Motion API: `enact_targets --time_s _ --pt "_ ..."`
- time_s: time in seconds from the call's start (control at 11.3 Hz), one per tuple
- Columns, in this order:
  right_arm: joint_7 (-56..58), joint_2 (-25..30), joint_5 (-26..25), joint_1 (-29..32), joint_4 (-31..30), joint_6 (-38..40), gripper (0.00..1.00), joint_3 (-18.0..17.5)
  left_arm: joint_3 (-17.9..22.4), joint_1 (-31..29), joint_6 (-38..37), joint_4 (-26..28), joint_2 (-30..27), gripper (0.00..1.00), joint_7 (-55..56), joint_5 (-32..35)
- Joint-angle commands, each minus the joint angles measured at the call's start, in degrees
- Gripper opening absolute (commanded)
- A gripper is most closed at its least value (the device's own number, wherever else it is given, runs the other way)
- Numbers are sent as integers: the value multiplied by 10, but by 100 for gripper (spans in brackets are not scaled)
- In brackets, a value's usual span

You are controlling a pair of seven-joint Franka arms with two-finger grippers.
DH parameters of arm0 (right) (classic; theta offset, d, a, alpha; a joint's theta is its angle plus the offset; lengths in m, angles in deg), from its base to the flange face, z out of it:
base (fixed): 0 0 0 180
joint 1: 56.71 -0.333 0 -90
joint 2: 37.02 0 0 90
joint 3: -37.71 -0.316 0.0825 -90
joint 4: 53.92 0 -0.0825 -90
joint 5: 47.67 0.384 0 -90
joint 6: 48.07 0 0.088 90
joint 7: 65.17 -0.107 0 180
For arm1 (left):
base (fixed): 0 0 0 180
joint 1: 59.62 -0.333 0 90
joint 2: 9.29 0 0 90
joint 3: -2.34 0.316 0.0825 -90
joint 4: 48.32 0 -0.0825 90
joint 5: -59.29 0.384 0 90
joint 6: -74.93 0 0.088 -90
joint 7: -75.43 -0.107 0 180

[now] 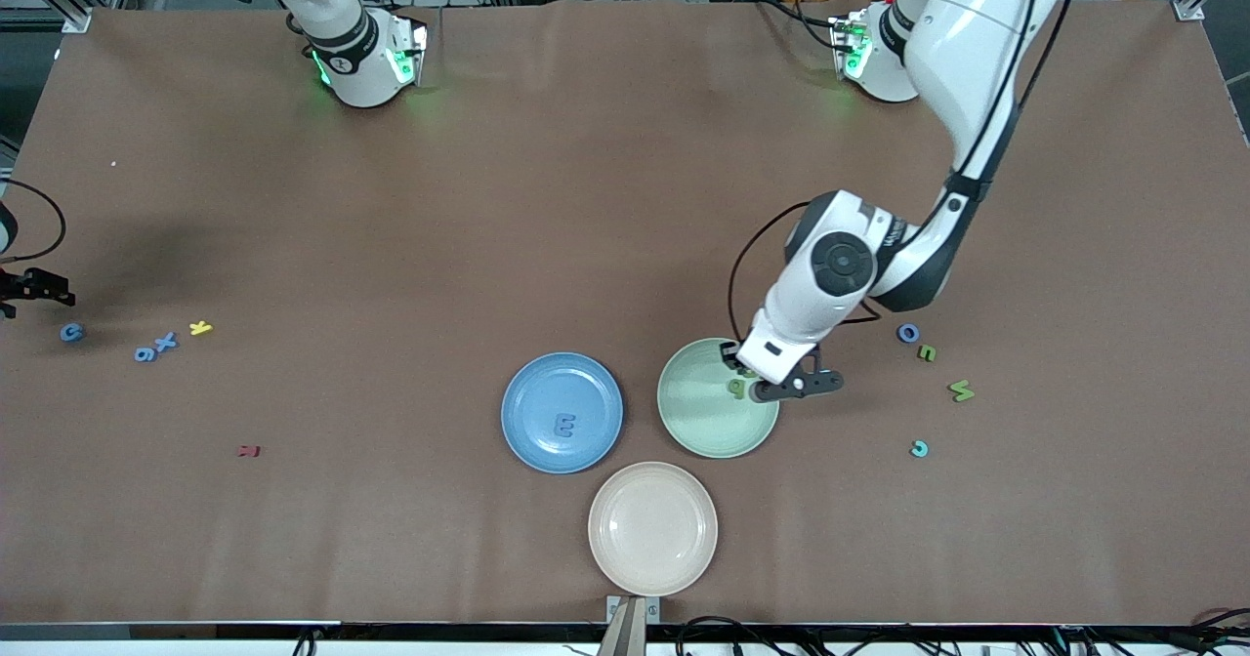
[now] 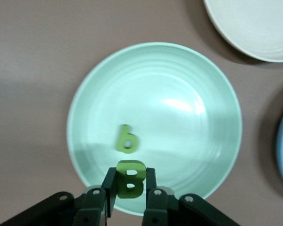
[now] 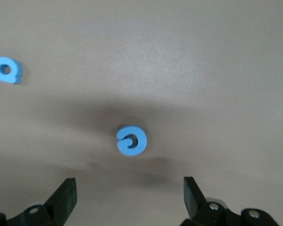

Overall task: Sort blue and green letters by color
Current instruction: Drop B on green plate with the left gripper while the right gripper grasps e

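Brown table; left hand [image 2: 130, 197] pinches green B [image 2: 130, 176].

Two robot arms with glossy white shells and black bands at the joints. Each round base glows with green indicator lights. The left arm [image 1: 967, 61] has a thin black cable running along its casing and looping off near the wrist, where a dark grey circular cap sits on a rounded white housing. The left gripper [image 2: 128, 188] is matte black with small silver screws. The right gripper [image 3: 129, 197] has black fingers, likewise screwed.
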Motion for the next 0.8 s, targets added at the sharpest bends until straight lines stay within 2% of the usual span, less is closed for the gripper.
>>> enact_targets --time_s 0.0,0.09,0.18,0.44,0.71 --pt "-52 -42 -11 -8 52 2 100 -10 10 25 -18 -60 42 0 46 -10" --pt "-55 -51 -8 -11 61 2 100 -10 21 26 -18 -59 42 75 41 -2" --pt "-58 -52 -6 -15 61 2 100 -10 23 26 -18 -57 38 100 32 10" --pt "-59 -64 -9 -11 61 1 100 -10 20 -3 -18 -21 10 100 -16 23" --pt "-54 -68 -9 -7 61 -7 100 -10 -16 -89 -18 46 -25 100 -141 26"
